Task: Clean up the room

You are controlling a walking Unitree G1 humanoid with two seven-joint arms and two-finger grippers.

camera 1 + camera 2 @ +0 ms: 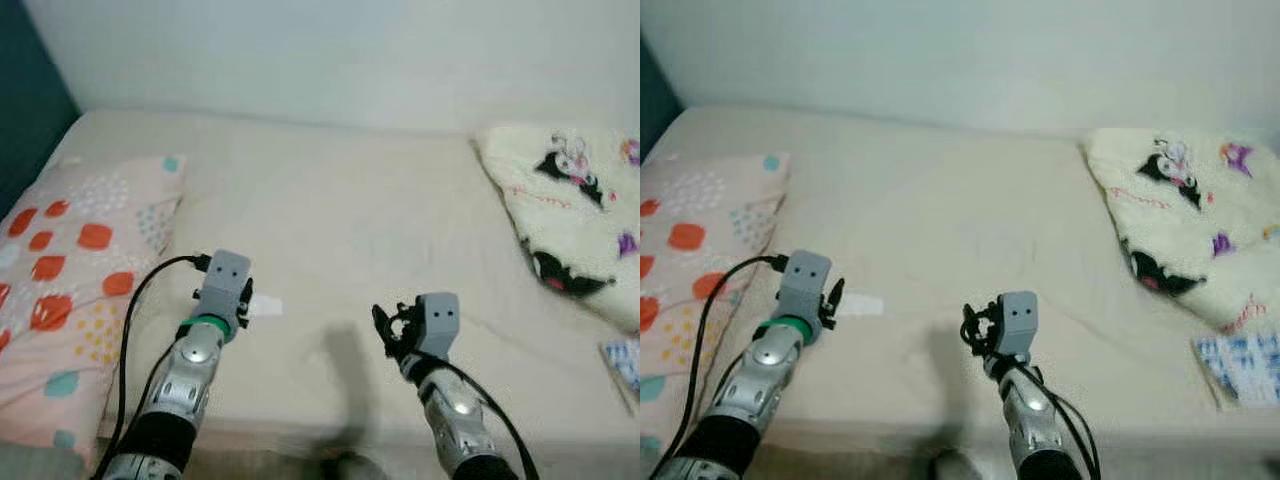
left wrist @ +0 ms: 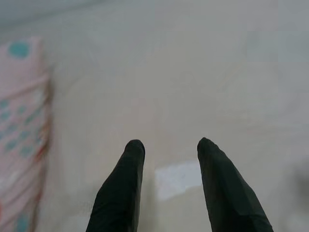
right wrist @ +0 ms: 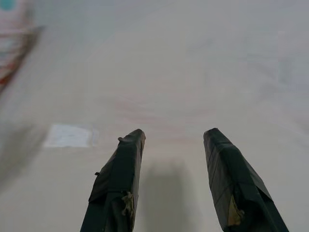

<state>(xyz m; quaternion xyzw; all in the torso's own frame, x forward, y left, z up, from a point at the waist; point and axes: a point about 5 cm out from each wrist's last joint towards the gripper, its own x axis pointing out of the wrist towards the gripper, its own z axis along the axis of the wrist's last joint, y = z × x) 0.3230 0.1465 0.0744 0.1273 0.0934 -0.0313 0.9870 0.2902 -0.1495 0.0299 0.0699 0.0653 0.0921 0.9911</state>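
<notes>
- Leftmost, a soft pillow [image 1: 70, 290] in pale pink cloth with orange and teal dots lies on the bed [image 1: 340, 220].
- Next, the left gripper [image 2: 166, 159] hovers with its tapered black fingers spread; a small flat white paper scrap [image 2: 177, 179] lies on the smooth beige sheet between them.
- Further right, the right gripper [image 3: 174, 145] hangs over bare sheet, fingers parted.
- Rightmost, a fluffy cream blanket [image 1: 575, 220] with cartoon prints lies crumpled, beside a blue-patterned cloth [image 1: 1245, 368].
</notes>
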